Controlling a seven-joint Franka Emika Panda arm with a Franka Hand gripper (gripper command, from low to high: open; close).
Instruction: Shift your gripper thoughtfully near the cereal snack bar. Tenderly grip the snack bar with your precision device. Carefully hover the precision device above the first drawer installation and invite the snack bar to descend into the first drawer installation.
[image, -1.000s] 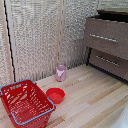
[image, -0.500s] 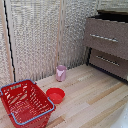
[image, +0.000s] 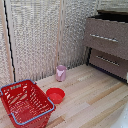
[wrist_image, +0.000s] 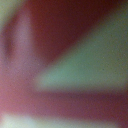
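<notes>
No cereal snack bar shows in either picture, so its place cannot be told and its look cannot be described here; the wrist view is only a blur of dark red, pink and pale green, far too close to something to read. As a judgement from the task wording alone, a flat wrapped bar should be light, somewhat bendy, with a slick crinkly wrapper, best pinched gently across its narrow width near the middle so it neither slips nor gets crushed. Neither the end effector nor the arm appears in the exterior view, and the wrist view does not show the fingers, so whether it is open, closed or gripping anything cannot be told. On the pale wood bench (image: 95, 100) stand a small pink cup (image: 61, 73), a red bowl (image: 55, 95) near it, and a red basket (image: 25, 104) just beside the bowl toward the exterior view's left. Well apart, at the exterior view's right, the brown cabinet carries the first drawer installation (image: 105, 37), which looks pulled out somewhat, above a lower drawer (image: 107, 61).
</notes>
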